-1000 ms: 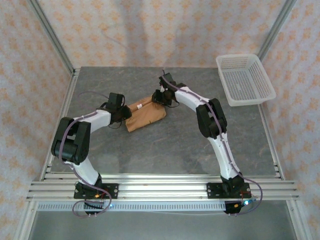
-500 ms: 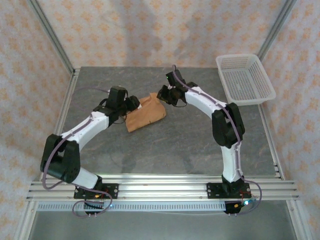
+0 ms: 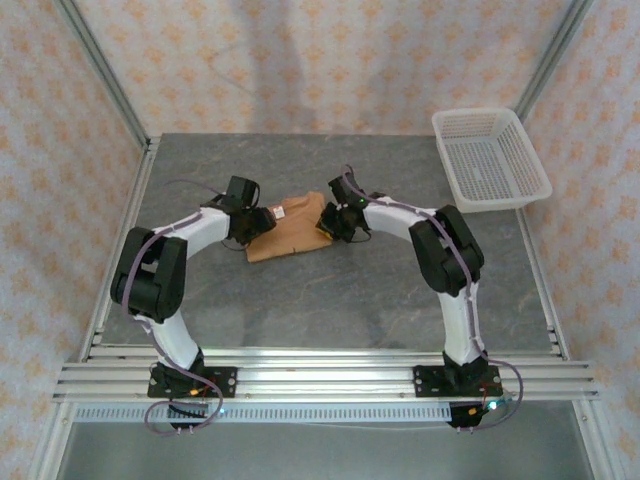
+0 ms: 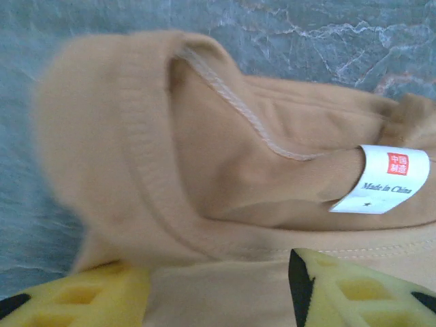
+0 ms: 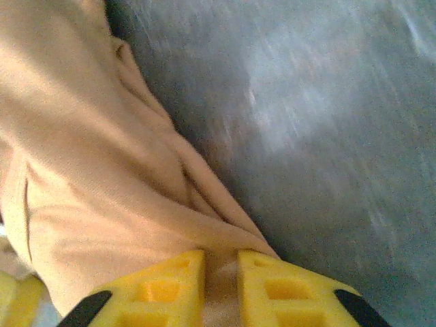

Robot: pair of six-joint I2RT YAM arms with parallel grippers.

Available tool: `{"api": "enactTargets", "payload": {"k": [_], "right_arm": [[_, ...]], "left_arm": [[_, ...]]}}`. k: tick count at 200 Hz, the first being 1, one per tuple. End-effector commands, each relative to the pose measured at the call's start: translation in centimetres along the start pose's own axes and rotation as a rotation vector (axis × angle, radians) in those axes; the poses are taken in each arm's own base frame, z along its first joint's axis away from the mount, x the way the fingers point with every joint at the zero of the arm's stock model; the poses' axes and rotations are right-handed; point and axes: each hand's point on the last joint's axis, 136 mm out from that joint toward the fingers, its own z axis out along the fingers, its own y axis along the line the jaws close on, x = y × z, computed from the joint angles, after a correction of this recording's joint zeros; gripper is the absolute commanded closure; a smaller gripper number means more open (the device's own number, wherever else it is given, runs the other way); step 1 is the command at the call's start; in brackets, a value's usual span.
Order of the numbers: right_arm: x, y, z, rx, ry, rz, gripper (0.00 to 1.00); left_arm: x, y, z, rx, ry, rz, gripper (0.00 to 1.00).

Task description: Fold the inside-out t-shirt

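Logged t-shirt [image 3: 290, 228] as a compact bundle in the middle of the table [image 3: 330, 290], between both arms.
Long axis laid left-right, right end skewed toward the far side; collar and white label [image 4: 381, 178] facing left gripper [image 4: 218, 269], fingers apart over fabric. Right gripper [image 5: 220, 262] pinched onto a fold at the right edge.
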Motion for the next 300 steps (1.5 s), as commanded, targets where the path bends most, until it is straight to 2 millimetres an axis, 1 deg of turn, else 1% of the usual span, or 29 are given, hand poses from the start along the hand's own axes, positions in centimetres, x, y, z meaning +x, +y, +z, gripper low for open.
{"api": "enactTargets", "payload": {"k": [1, 19, 30, 44, 53, 63, 73, 76, 85, 107, 128, 136, 143, 162, 175, 182, 197, 208, 217, 221, 242, 247, 249, 251, 261, 272, 288, 293, 300], "right_arm": [[-0.1, 1.4, -5.0, -0.025, -0.101, -0.029, 0.73], [-1.0, 0.4, -7.9, 0.027, -0.177, -0.083, 0.61], [-1.6, -0.8, -9.4, 0.064, -0.222, -0.096, 0.58], [-2.1, -2.4, -10.5, 0.092, -0.251, -0.089, 0.56], [-2.5, -3.4, -10.9, 0.104, -0.255, -0.074, 0.56], [-2.7, -4.3, -11.4, 0.111, -0.251, -0.058, 0.56], [-2.8, -5.0, -11.8, 0.119, -0.251, -0.048, 0.56], [-2.8, -5.2, -12.0, 0.121, -0.252, -0.048, 0.56], [-2.8, -5.6, -12.5, 0.13, -0.26, -0.051, 0.56], [-2.6, -6.9, -13.6, 0.152, -0.267, -0.055, 0.55], [-2.5, -8.7, -14.4, 0.181, -0.269, -0.055, 0.55], [-2.4, -9.5, -14.7, 0.196, -0.269, -0.053, 0.55], [-2.4, -10.4, -14.8, 0.209, -0.266, -0.052, 0.54], [-2.8, -12.8, -15.5, 0.245, -0.26, -0.037, 0.54], [-3.4, -14.2, -16.3, 0.27, -0.274, -0.036, 0.53], [-4.0, -14.8, -17.0, 0.281, -0.295, -0.041, 0.53], [-5.4, -15.8, -18.4, 0.309, -0.354, -0.064, 0.5], [-6.7, -16.1, -19.6, 0.33, -0.416, -0.088, 0.46], [-7.8, -16.5, -21.0, 0.374, -0.486, -0.11, 0.41], [-8.3, -16.6, -21.7, 0.394, -0.515, -0.117, 0.38], [-10.6, -17.8, -25.9, 0.557, -0.707, -0.169, 0.26], [-10.9, -18.1, -26.6, 0.597, -0.744, -0.199, 0.25], [-11.1, -18.3, -26.9, 0.612, -0.764, -0.205, 0.25], [-11.2, -18.4, -27.2, 0.623, -0.778, -0.213, 0.25], [-11.7, -19.2, -28.4, 0.679, -0.867, -0.239, 0.24], [-11.9, -20.0, -28.8, 0.712, -0.944, -0.286, 0.2], [-11.4, -21.2, -28.3, 0.716, -1.017, -0.353, 0.13], [-11.3, -21.3, -28.0, 0.704, -1.038, -0.375, 0.13], [-11.1, -21.6, -27.8, 0.689, -1.065, -0.391, 0.1]], "left_arm": [[-0.3, -2.8, -4.2, -0.025, -0.02, 0.227, 0.38], [1.3, -7.1, -4.4, 0.101, -0.002, 0.214, 0.36], [2.4, -9.6, -3.7, 0.188, 0.009, 0.163, 0.35], [3.7, -12.2, -2.3, 0.283, 0.031, 0.106, 0.35], [4.4, -13.3, -1.1, 0.305, 0.058, 0.092, 0.35], [4.9, -13.4, 0.4, 0.288, 0.09, 0.084, 0.35], [4.8, -12.5, 1.4, 0.246, 0.111, 0.077, 0.35], [5.1, -11.6, 2.6, 0.211, 0.132, 0.073, 0.35], [5.1, -9.5, 3.7, 0.148, 0.168, 0.065, 0.35], [3.4, -3.9, 4.5, 0.035, 0.226, 0.071, 0.35], [-0.3, 1.2, 3.8, -0.058, 0.217, 0.166, 0.34], [-2.2, 2.9, 3.6, -0.101, 0.184, 0.206, 0.33], [-3.9, 4.5, 3.5, -0.14, 0.141, 0.191, 0.32], [-7.8, 6.8, 4.0, -0.115, 0.066, 0.132, 0.32], [-10.0, 6.6, 4.0, -0.094, 0.049, 0.156, 0.3], [-10.9, 6.0, 3.9, -0.092, 0.05, 0.189, 0.3], [-12.3, 4.6, 3.2, -0.077, 0.072, 0.21, 0.26], [-13.1, 3.3, 2.3, -0.048, 0.051, 0.219, 0.17], [-13.5, 2.2, 1.2, -0.027, 0.026, 0.233, 0.04], [-13.6, 1.8, 0.6, -0.022, 0.014, 0.236, 0.0], [-13.6, -0.5, -3.3, 0.014, -0.077, 0.259, 0.0], [-13.4, -0.9, -4.3, 0.019, -0.104, 0.269, 0.0], [-13.2, -1.0, -4.3, 0.017, -0.105, 0.272, 0.0], [-13.5, -1.4, -5.5, 0.023, -0.135, 0.279, 0.0], [-12.9, -1.7, -7.3, 0.003, -0.197, 0.312, 0.0], [-11.8, -1.5, -9.0, -0.048, -0.273, 0.37, 0.0], [-10.3, -1.1, -11.1, -0.135, -0.423, 0.501, 0.0], [-9.6, -0.6, -11.3, -0.172, -0.463, 0.539, 0.0], [-9.1, 0.1, -11.7, -0.206, -0.523, 0.569, 0.0]]}}
